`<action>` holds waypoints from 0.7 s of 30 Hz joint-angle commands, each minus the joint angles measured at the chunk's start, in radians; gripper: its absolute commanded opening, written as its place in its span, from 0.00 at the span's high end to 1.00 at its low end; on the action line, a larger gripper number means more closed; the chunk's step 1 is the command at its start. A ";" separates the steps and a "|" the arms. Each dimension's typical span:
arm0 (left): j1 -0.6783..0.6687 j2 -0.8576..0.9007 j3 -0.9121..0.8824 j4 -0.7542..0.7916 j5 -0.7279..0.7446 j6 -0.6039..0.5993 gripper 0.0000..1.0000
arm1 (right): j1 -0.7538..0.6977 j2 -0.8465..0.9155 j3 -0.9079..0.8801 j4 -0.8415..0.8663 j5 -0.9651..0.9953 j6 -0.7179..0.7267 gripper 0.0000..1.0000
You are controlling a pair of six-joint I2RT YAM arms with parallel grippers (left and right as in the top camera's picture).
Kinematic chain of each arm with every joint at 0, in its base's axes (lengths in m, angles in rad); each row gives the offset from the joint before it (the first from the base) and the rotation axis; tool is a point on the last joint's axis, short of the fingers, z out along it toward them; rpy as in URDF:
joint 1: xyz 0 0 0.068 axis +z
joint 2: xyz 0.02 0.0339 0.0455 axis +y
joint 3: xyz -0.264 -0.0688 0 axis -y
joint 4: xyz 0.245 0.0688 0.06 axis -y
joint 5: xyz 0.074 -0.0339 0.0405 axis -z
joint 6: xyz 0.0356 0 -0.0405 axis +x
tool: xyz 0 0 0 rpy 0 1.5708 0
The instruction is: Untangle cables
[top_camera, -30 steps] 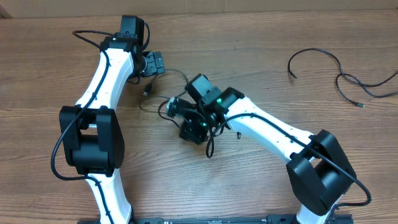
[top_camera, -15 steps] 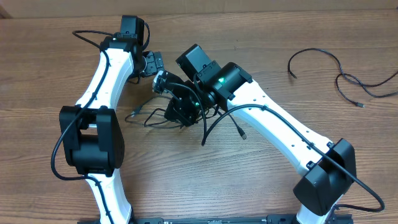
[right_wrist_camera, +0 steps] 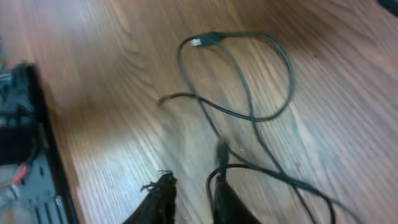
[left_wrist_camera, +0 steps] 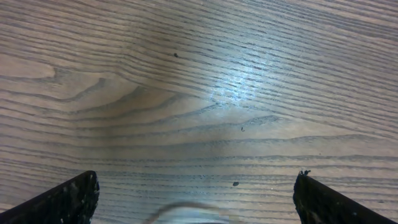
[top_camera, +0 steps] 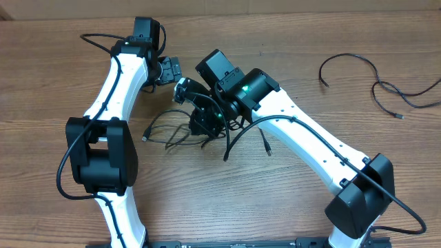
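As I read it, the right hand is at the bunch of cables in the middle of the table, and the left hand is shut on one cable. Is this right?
Not fully. The left hand is open and holds no cable, only bare wood below it: see the left wrist view. The right hand is at the bunch of cables, as you say.

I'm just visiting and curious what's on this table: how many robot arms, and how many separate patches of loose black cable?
Robot arms: 2, the left arm and the right arm
Patches of loose cable: 2, the tangled bunch mid-table and the spread cables at the right edge
Total: 4
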 commanded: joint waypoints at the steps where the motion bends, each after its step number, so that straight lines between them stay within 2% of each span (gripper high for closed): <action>1: -0.001 0.016 0.002 0.000 -0.013 0.001 0.00 | -0.004 -0.015 0.027 0.002 0.080 -0.001 0.75; 3: -0.001 0.017 0.002 0.000 -0.013 0.001 0.00 | -0.004 -0.015 0.027 0.002 0.103 -0.001 0.96; 11: -0.001 0.017 0.002 0.000 -0.013 0.001 0.00 | -0.004 -0.015 0.027 -0.016 0.106 -0.005 0.96; 15: -0.001 0.017 0.002 0.000 -0.013 0.001 0.00 | -0.004 -0.015 0.025 -0.103 0.104 -0.040 0.77; 17: -0.002 0.017 0.002 0.000 -0.013 0.001 0.01 | -0.004 -0.015 0.019 -0.169 0.101 -0.077 0.62; 19: -0.002 0.017 0.002 0.000 -0.013 0.001 0.00 | -0.003 -0.015 0.011 -0.238 0.097 -0.110 0.55; 21: -0.001 0.017 0.002 0.000 -0.013 0.001 0.00 | -0.003 -0.015 0.000 -0.286 0.090 -0.119 0.52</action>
